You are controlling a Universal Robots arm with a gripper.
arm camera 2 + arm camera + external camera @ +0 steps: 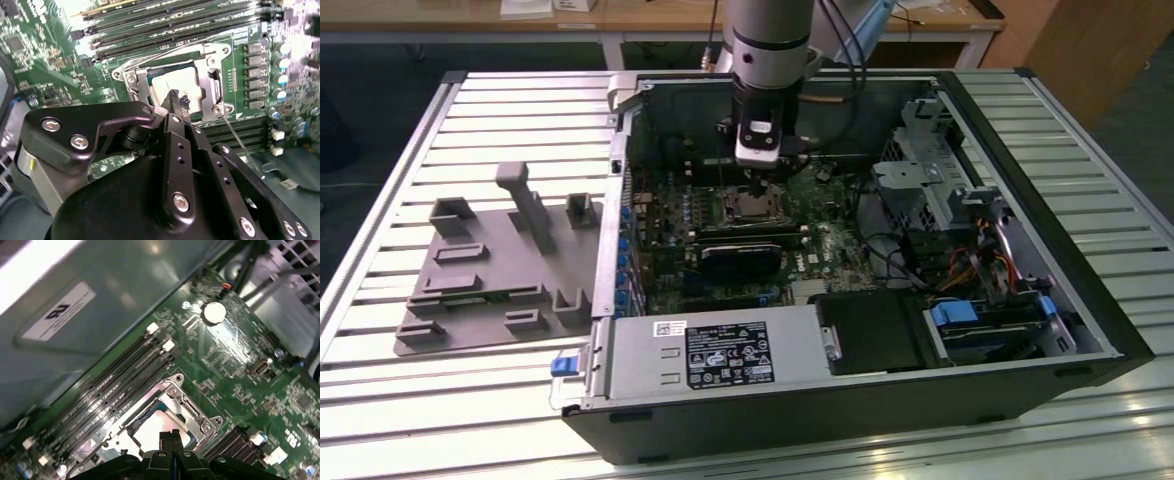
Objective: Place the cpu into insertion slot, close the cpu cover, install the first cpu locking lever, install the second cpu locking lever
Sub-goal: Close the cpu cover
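Note:
The cpu [176,84] lies flat in the insertion slot [753,206] on the green board, its silver-grey top showing through the window of the cpu cover [134,84]. The cover lies down around it. In the first wrist view the cpu [156,429] and the cover's frame [192,407] sit just beyond my fingertips. My gripper [177,100] hangs directly over the chip's near edge with its fingers pressed together and nothing between them. A thin wire locking lever [236,139] sticks out from the socket's corner, and another [165,51] runs along its far side.
Long black memory slots [125,375] run beside the socket. A row of capacitors [280,65] stands on its other side. In the exterior view the open case holds a drive cage [927,160], a power supply [707,350] and loose cables [961,270]. A grey fixture [494,270] lies outside.

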